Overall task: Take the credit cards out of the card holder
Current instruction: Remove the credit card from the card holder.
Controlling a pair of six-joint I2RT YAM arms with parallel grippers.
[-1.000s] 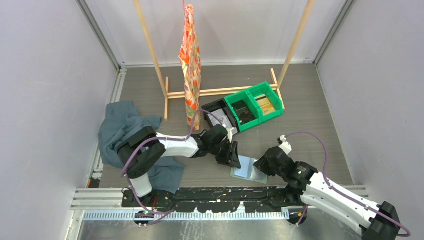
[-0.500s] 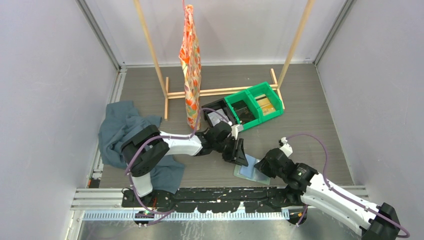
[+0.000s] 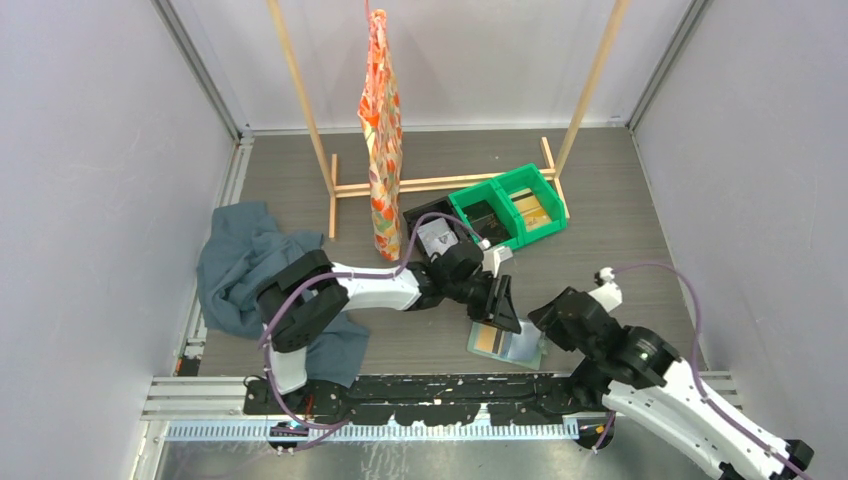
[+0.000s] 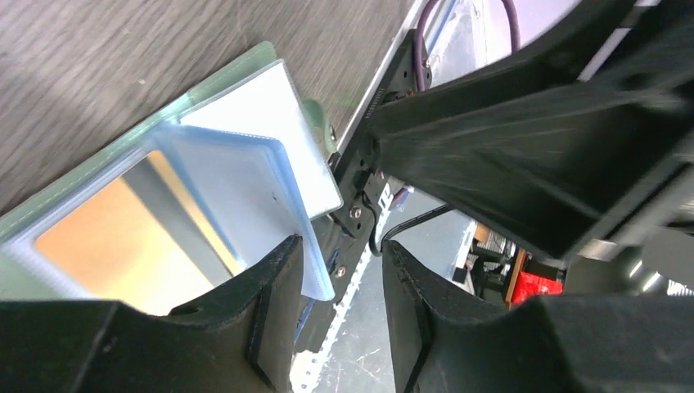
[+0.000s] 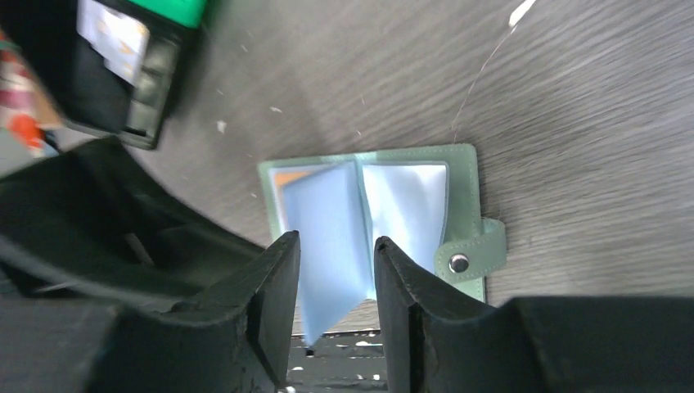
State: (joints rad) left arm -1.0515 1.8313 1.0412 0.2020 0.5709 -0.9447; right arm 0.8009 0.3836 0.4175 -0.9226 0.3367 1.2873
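Observation:
The card holder [image 3: 512, 345] lies open near the table's front edge, sage green with pale blue panels. An orange card [image 3: 487, 338] shows in its left side. My left gripper [image 3: 507, 316] is open, right over the holder's middle. In the left wrist view the holder [image 4: 245, 106] shows the orange card [image 4: 98, 237], and a raised pale blue leaf [image 4: 270, 196] leans on my left fingertip; the left gripper [image 4: 340, 258] is not closed. My right gripper [image 3: 547, 320] is open at the holder's right. In the right wrist view the right gripper [image 5: 335, 250] has its jaws on either side of the raised leaf [image 5: 327, 229], apart from it, above the holder [image 5: 462, 196].
Two joined green bins [image 3: 510, 212] and a black bin [image 3: 432, 232] stand behind the holder. A wooden rack [image 3: 440, 183] holds a hanging patterned cloth [image 3: 381, 130]. A dark teal cloth [image 3: 245, 265] lies at the left. The black base rail [image 3: 420, 395] runs just in front.
My left gripper has moved right, onto the holder. My right gripper has drawn back to the right. A leaf has lifted and the orange card now shows.

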